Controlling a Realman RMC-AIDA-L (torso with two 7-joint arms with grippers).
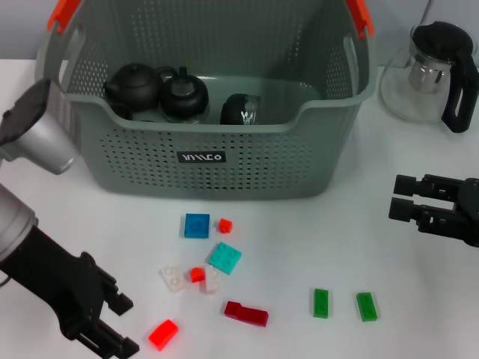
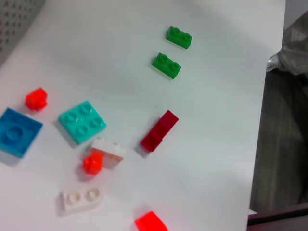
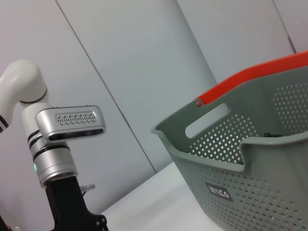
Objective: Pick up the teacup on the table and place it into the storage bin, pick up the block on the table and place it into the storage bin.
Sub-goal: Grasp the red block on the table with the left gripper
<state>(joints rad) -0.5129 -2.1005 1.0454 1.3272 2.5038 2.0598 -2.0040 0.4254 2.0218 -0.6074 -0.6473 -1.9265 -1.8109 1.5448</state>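
Observation:
The grey-green storage bin (image 1: 247,168) stands at the back centre and also shows in the right half of the right wrist view (image 3: 250,149). Inside it lies a dark teacup (image 1: 239,110) beside two black teapots (image 1: 161,90). Loose blocks lie on the table in front: a blue one (image 1: 197,225), a teal one (image 1: 224,257), a dark red one (image 1: 245,313) and a bright red block (image 1: 163,333). My left gripper (image 1: 120,325) is open at the front left, its fingertips just left of the bright red block (image 2: 151,222). My right gripper (image 1: 397,197) hangs open and empty at the right.
A glass teapot with a black handle (image 1: 430,71) stands at the back right. Two green blocks (image 1: 344,304) lie front right, white and small red pieces (image 1: 191,277) in the middle. The table edge (image 2: 260,144) runs close to the green blocks (image 2: 172,50).

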